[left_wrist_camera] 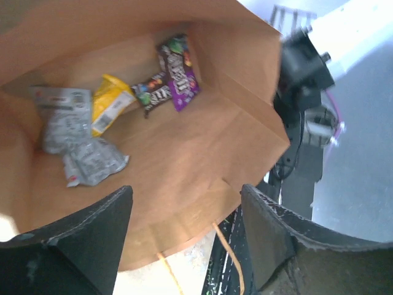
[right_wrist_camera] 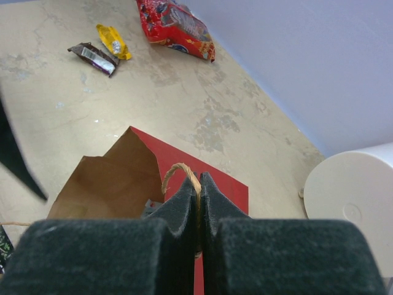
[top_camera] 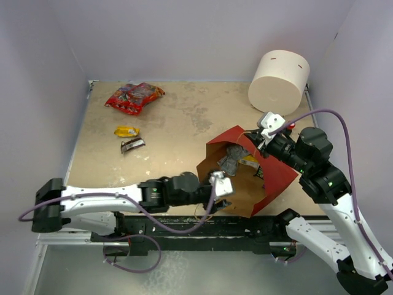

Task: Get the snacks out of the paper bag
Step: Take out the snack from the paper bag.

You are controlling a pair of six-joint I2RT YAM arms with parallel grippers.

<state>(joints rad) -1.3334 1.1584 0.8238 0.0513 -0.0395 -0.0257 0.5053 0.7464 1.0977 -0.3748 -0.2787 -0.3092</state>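
A large red-brown paper bag with a tan kraft inside (top_camera: pixel 276 175) is seen lying on its side on the beige tabletop (top_camera: pixel 184 117), on the right arm's side, with its open mouth turned toward the left arm. Its thin tan string handle (right_wrist_camera: pixel 180 172) is pinched between the pressed-together fingers of the right gripper (right_wrist_camera: pixel 199 190). The left gripper (left_wrist_camera: pixel 184 212) is held at the bag's mouth, its fingers spread and nothing caught between them. Inside the bag, crinkled silver-grey packets (left_wrist_camera: pixel 67 132), a yellow wrapper (left_wrist_camera: pixel 110 104), a dark purple candy packet (left_wrist_camera: pixel 181 74) and a small dark brown packet (left_wrist_camera: pixel 153 93) are gathered toward the closed end. Out on the tabletop, well apart from the bag, a larger red cartoon-printed bag (top_camera: pixel 134 97), a second yellow wrapper (top_camera: pixel 127 131) and a small dark packet (top_camera: pixel 132 145) are laid on the far left side. A white cylinder (top_camera: pixel 279 80) is seen at the far right, beyond the bag.
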